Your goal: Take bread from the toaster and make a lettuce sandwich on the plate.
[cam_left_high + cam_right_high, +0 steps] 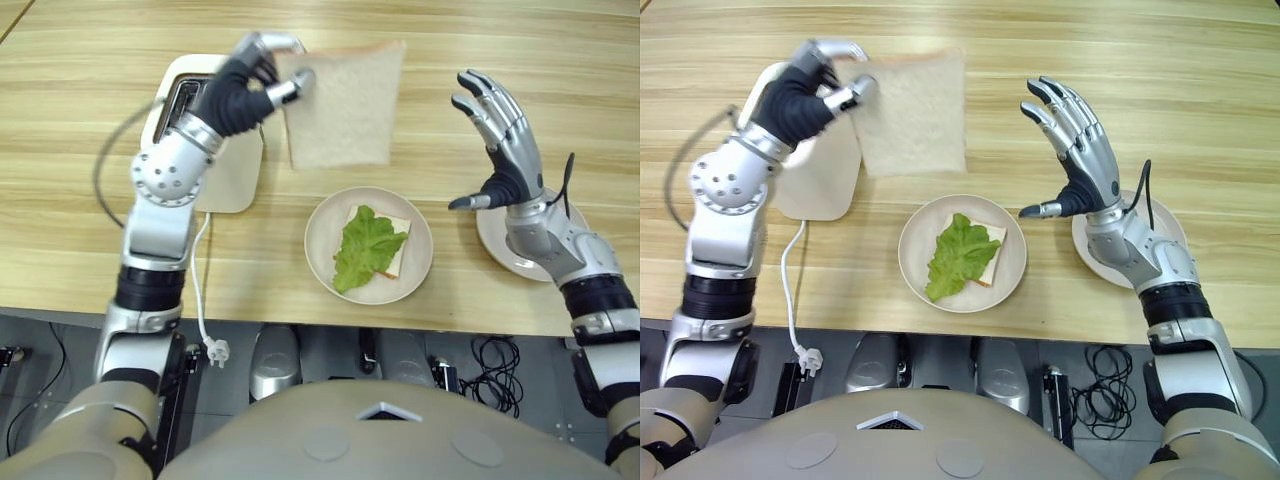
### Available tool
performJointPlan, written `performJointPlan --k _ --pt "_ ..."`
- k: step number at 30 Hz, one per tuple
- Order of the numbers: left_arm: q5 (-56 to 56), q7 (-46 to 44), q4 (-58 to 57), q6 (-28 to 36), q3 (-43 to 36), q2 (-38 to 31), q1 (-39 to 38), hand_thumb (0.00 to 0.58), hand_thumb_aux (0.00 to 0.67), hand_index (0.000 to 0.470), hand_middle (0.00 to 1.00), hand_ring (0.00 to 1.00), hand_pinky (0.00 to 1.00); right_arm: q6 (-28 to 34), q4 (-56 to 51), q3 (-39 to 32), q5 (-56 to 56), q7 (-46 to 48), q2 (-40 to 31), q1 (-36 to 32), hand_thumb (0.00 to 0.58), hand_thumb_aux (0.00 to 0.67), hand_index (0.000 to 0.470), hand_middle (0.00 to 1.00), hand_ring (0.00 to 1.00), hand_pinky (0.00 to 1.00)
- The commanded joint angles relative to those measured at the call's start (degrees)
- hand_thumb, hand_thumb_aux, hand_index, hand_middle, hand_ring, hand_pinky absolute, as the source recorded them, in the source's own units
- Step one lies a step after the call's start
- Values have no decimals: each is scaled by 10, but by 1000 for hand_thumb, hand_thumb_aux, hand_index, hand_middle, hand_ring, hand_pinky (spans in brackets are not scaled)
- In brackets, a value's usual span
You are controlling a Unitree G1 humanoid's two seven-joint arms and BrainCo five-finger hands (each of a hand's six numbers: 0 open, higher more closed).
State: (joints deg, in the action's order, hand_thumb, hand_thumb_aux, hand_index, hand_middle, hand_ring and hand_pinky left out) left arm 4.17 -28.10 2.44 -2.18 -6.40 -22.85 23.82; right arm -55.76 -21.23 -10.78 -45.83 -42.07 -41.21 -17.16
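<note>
My left hand (255, 85) is shut on one edge of a slice of bread (345, 105), holding it in the air to the right of the white toaster (225, 175). Below the slice, a beige plate (420, 250) carries another slice of bread (398, 250) with a green lettuce leaf (365, 248) lying on top. My right hand (500, 140) is raised to the right of the plate, fingers spread and holding nothing.
A second, smaller plate (500, 245) sits under my right wrist at the right. The toaster's white cord (200, 300) runs down over the table's front edge to a loose plug (216, 352). Bare wooden tabletop stretches behind.
</note>
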Motion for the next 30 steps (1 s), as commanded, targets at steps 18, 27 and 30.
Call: performJointPlan --k 18,27,30 --pt "18 -215 -455 -47 -73 150 69 580 670 460 1000 1000 1000 -59 88 -69 -119 162 -42 54 0 0 0 0 0 0" --pt "-8 -198 -499 -89 -70 159 81 580 670 460 1000 1000 1000 -56 44 -117 -124 222 -43 47 0 0 0 0 0 0" --pt "-11 -201 -500 -93 -70 163 84 580 670 460 1000 1000 1000 -54 31 -127 -117 247 -45 46 0 0 0 0 0 0"
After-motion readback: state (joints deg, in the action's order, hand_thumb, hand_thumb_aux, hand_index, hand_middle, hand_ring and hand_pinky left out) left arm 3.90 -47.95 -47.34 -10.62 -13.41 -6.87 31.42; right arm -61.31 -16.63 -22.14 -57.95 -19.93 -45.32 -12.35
